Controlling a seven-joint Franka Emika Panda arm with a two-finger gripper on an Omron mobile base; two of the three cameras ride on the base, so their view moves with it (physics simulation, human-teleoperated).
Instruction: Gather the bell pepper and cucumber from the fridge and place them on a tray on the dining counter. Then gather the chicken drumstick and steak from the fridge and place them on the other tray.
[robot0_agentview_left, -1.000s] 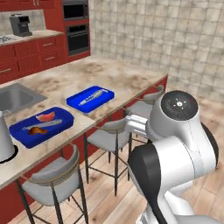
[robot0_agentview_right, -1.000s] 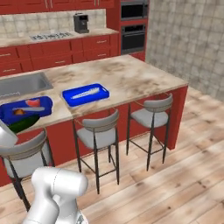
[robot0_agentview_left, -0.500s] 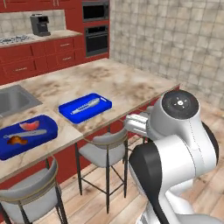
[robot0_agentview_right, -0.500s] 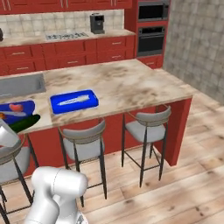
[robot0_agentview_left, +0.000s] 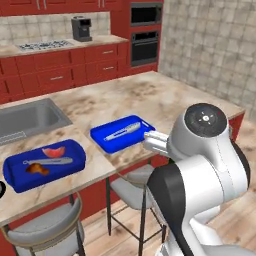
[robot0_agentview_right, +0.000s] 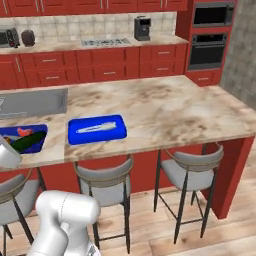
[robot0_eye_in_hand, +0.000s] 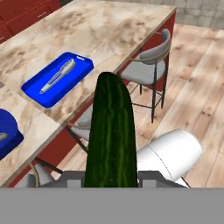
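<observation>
1. Cucumber is the dark green cylinder standing straight up from the bottom of your hand view, its rounded tip toward the table.
2. Your pincer is clamped on the cucumber's lower end, with a grey finger showing on each side of it.
3. Your pincer carries the cucumber in the air over the wooden floor, near the stools, off the table edge.
4. Your dining table is a long beige marbled top on a red base, with a steel sink set into it.
5. Two blue trays lie on the table near its front edge.
6. One tray holds silver tongs lying flat.
7. The other tray, nearer the sink, holds a pinkish steak and a brown chicken drumstick, with a second pair of tongs between them.
8. Grey-seated stools stand along the table's front.
9. Behind, red cabinets carry a cooktop and a dark coffee machine; a wall oven stands at the right.
10. You will find no readable labels, brands or writing anywhere.
</observation>
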